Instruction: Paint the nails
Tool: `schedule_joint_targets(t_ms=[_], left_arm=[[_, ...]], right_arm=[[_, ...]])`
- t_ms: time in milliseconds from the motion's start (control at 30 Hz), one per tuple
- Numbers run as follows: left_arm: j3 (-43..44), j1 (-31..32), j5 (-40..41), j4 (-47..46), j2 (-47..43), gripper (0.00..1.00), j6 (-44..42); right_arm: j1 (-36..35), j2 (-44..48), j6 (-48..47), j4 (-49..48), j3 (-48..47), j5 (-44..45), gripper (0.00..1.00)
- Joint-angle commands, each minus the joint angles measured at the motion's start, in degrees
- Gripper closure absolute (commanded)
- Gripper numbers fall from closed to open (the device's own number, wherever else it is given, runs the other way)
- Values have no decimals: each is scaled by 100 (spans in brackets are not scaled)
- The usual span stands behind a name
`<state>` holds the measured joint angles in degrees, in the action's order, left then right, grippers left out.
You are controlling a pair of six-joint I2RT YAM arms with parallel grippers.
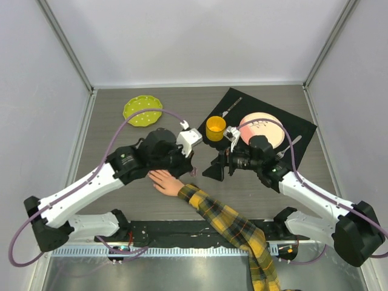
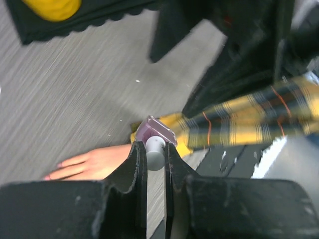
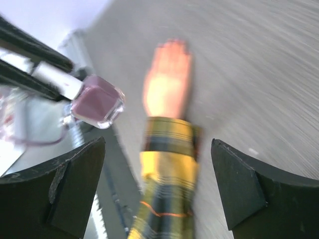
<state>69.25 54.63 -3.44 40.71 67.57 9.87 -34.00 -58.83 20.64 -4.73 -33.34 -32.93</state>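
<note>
The peach-pink mannequin hand [image 1: 165, 180] lies flat on the table, fingers pointing left, with its yellow-and-black plaid sleeve [image 1: 233, 225] running to the near right. It also shows in the left wrist view [image 2: 94, 163] and, blurred, in the right wrist view [image 3: 167, 82]. The nails are too small to make out. My left gripper [image 2: 155, 147] is shut on the white cap [image 2: 155, 151] of a mauve nail polish bottle [image 3: 97, 103], held above the wrist. My right gripper [image 3: 158, 143] is open and empty, just right of the bottle, over the sleeve.
A yellow-green plate [image 1: 142, 110] sits at the far left. A black mat [image 1: 303, 130] at the far right holds a yellow cup [image 1: 215, 128], a pink plate [image 1: 267, 124] and cutlery. A black strip [image 1: 176, 230] runs along the near edge.
</note>
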Motion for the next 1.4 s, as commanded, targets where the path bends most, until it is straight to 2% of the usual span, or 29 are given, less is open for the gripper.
schedule_joint_targets(t_ms=[0, 167, 267, 400, 700, 1000, 1100, 1167, 1200, 1267, 1300, 1333, 1367], left_arm=[[-342, -31, -1193, 174, -489, 100, -1293], [-404, -32, -2527, 8, -973, 100, -1944], [-474, -31, -2854, -256, -1141, 100, -2076], [-386, -32, -2969, -204, -1150, 100, -2200], [-474, -31, -3136, -318, -1132, 100, -2209], [-553, -32, -3303, -441, -1273, 100, -2323], [-588, -32, -3303, -423, -1273, 100, -2323], [-624, -40, -3268, -432, -1255, 100, -2288], [-632, -32, -3242, -432, -1246, 100, -2270], [-606, -32, -2945, -476, -1264, 100, -2052], [-606, -32, -2430, -598, -1290, 100, -1946], [-589, -40, -2129, -660, -1334, 91, -1849], [-588, -40, -1873, -722, -1482, 78, -1605]], right_arm=[[-177, -129, -42, -1511, -137, -2030, 8], [-554, -339, -262, -1470, -365, -2552, 7], [-861, -401, -613, -1171, -515, -2596, 9], [-1056, -507, -843, -977, -656, -2596, 14], [-1302, -568, -834, -1223, -691, -3035, 36], [-1399, -639, -834, -1241, -735, -3141, 49], [-1434, -656, -825, -1258, -753, -3211, 61], [-1452, -656, -834, -1285, -753, -3238, 91], [-1452, -656, -834, -1293, -753, -3203, 99], [-1452, -656, -878, -1232, -753, -2975, 99], [-1452, -621, -939, -1127, -761, -2817, 99], [-1452, -604, -1070, -1005, -805, -2572, 99], [-1452, -577, -1210, -838, -814, -2126, 99]])
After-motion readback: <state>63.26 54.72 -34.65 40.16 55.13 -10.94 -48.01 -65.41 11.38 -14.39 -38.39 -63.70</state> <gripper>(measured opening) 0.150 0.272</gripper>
